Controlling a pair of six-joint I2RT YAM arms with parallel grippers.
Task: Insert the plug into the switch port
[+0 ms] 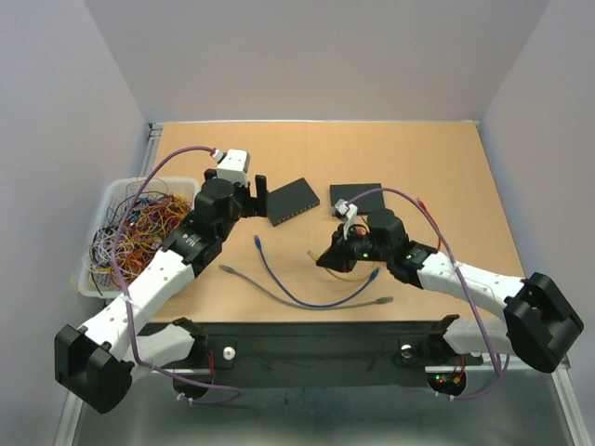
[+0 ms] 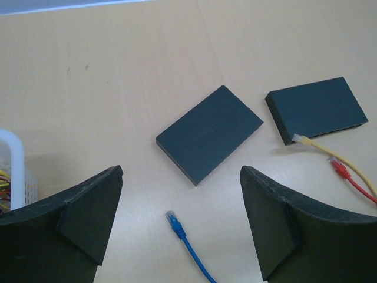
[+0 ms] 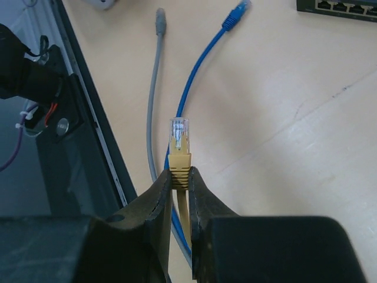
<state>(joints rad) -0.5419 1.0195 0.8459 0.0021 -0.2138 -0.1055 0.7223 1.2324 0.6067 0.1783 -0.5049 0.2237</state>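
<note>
My right gripper (image 3: 179, 177) is shut on a yellow plug (image 3: 179, 138), whose clear tip sticks out past the fingertips, above the table. A dark switch (image 3: 339, 7) shows its row of ports at the top right of that view, well away from the plug. From above, this switch (image 1: 293, 201) lies mid-table and the right gripper (image 1: 327, 260) hovers in front of it. My left gripper (image 2: 181, 177) stands open and empty to the left of the same switch (image 2: 209, 132), over a loose blue plug (image 2: 172, 220).
A second switch (image 2: 315, 109) lies near another yellow plug (image 2: 300, 140), with a red plug (image 2: 337, 167) beside it. A blue cable (image 1: 307, 299) and a grey cable (image 1: 279, 293) lie near the front edge. A white bin of tangled cables (image 1: 139, 228) sits at the left.
</note>
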